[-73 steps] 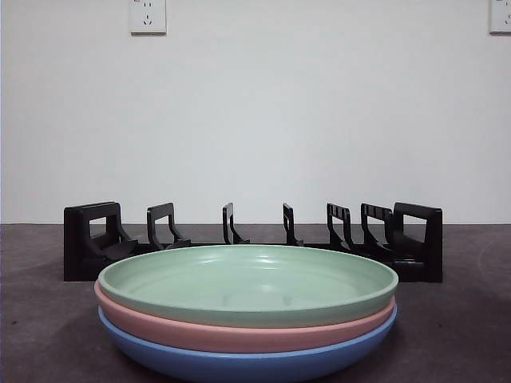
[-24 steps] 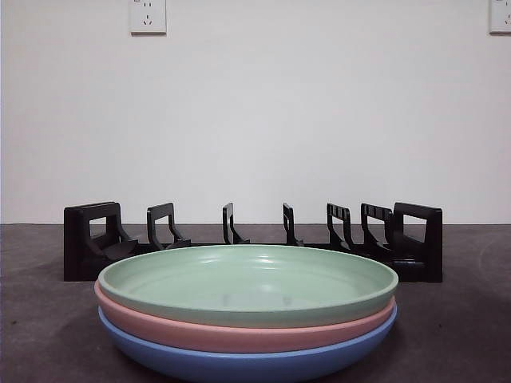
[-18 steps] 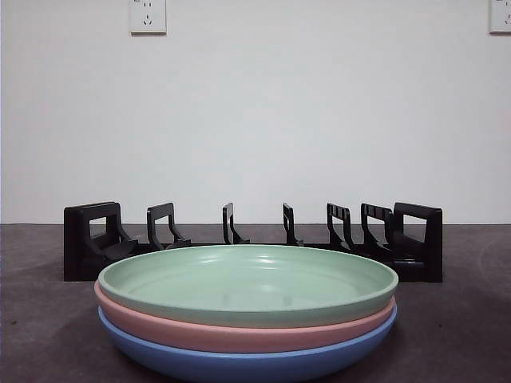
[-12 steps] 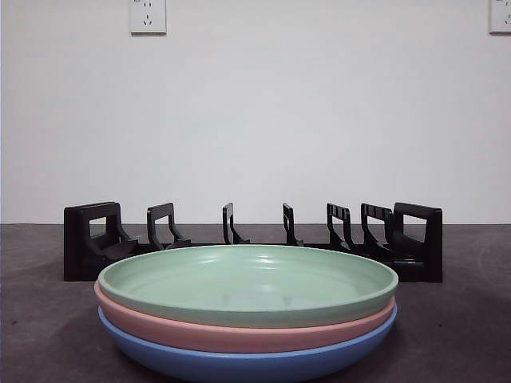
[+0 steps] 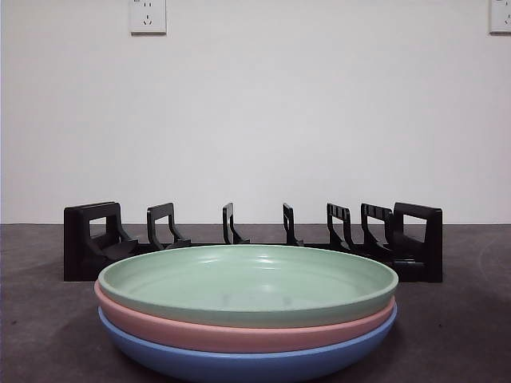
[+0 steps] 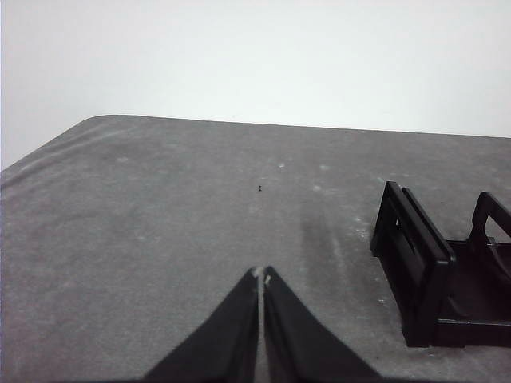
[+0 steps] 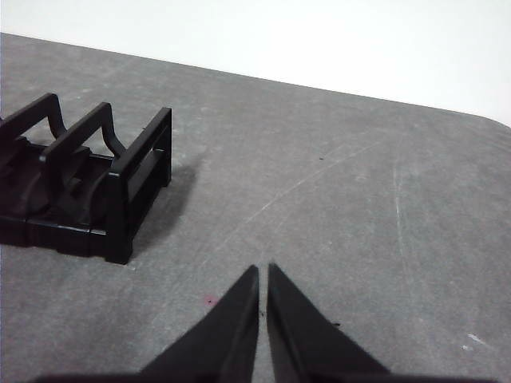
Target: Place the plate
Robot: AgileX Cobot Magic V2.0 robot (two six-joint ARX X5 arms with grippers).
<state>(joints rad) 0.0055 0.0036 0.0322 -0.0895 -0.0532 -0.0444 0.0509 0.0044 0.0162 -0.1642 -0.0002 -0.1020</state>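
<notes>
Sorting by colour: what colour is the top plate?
Pale green top plate, clearest in the front view.

Plate stack (image 5: 247, 319) before rack (image 5: 252, 239)

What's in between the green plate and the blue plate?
A pink plate. In the front view it is sandwiched in the stack, with the green plate on top of it and the blue plate underneath.

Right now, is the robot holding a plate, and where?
No. The left hand and right hand are both shut on nothing above the table. The green plate is untouched.
</notes>
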